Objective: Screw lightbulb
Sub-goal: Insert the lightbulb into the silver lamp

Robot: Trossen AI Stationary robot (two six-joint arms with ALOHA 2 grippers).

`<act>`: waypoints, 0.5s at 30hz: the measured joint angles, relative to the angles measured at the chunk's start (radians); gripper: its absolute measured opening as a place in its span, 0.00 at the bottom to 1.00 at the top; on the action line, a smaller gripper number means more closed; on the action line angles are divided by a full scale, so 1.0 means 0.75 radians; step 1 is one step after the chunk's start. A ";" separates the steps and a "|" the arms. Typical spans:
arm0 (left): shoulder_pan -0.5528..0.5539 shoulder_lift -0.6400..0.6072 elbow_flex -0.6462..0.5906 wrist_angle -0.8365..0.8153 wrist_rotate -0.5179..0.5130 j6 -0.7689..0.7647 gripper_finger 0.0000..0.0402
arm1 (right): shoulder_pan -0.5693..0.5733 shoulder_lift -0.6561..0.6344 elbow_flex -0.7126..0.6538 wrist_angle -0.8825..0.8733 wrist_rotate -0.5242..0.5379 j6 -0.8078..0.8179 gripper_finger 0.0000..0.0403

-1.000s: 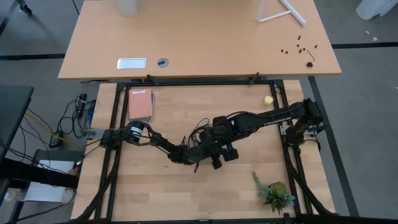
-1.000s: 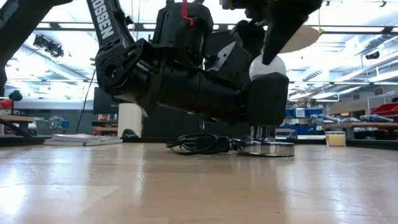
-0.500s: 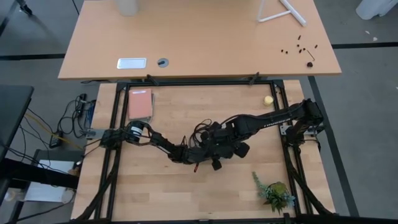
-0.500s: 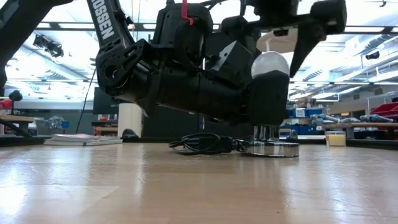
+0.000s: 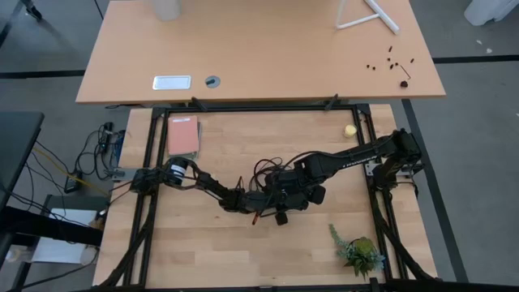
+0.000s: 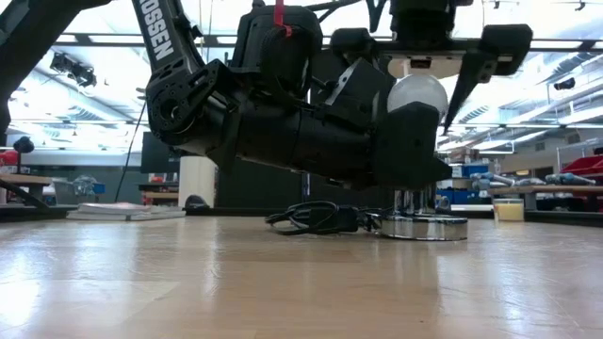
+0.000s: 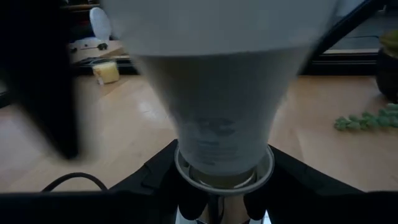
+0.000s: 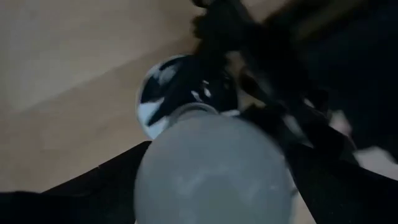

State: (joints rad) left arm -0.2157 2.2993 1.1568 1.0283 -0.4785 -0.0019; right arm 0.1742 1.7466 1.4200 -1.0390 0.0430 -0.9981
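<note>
The white lightbulb (image 6: 417, 92) stands upright in the silver socket (image 6: 424, 226), whose round base rests on the wooden table. My left gripper (image 7: 224, 200) reaches in level from the table's left and is shut on the socket's neck just under the bulb. Its dark finger (image 6: 405, 146) hides the bulb's lower part in the low view. My right gripper (image 6: 421, 66) hangs above the bulb, pointing down and open. Its fingers (image 6: 476, 71) stand on either side of the bulb's dome (image 8: 214, 171); I cannot tell whether they touch it. In the high view the arms hide the bulb. My left gripper pinches the socket's silver collar (image 7: 224, 176) between its two fingers, right below the bulb's narrow end. The fingers come in level from the table's left. The socket stays upright with its base (image 6: 424, 228) on the table.
The socket's black cord (image 6: 311, 218) lies coiled on the table to the left of the base. A pink book (image 5: 183, 135) lies at the far left, a small yellow candle (image 5: 349, 130) at the far right and a green plant sprig (image 5: 357, 253) at the near right.
My right gripper has rolled about its downward line above the bulb and sunk a little, so that its fingers now stand on either side of the dome. The socket and bulb have shifted slightly toward the table's right, still in my left gripper.
</note>
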 joint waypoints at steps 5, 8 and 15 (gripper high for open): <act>0.000 0.000 0.000 -0.001 0.002 0.001 0.45 | 0.000 0.000 -0.025 0.011 -0.023 0.034 0.92; 0.000 0.001 -0.001 0.003 0.002 0.002 0.45 | -0.001 0.000 -0.028 0.013 -0.034 0.071 0.91; 0.000 0.002 -0.001 0.009 0.002 0.002 0.45 | -0.001 0.000 -0.029 0.018 -0.051 0.074 0.71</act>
State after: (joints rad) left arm -0.2157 2.3005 1.1564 1.0351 -0.4767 -0.0005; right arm 0.1734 1.7466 1.3983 -1.0254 0.0048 -0.9429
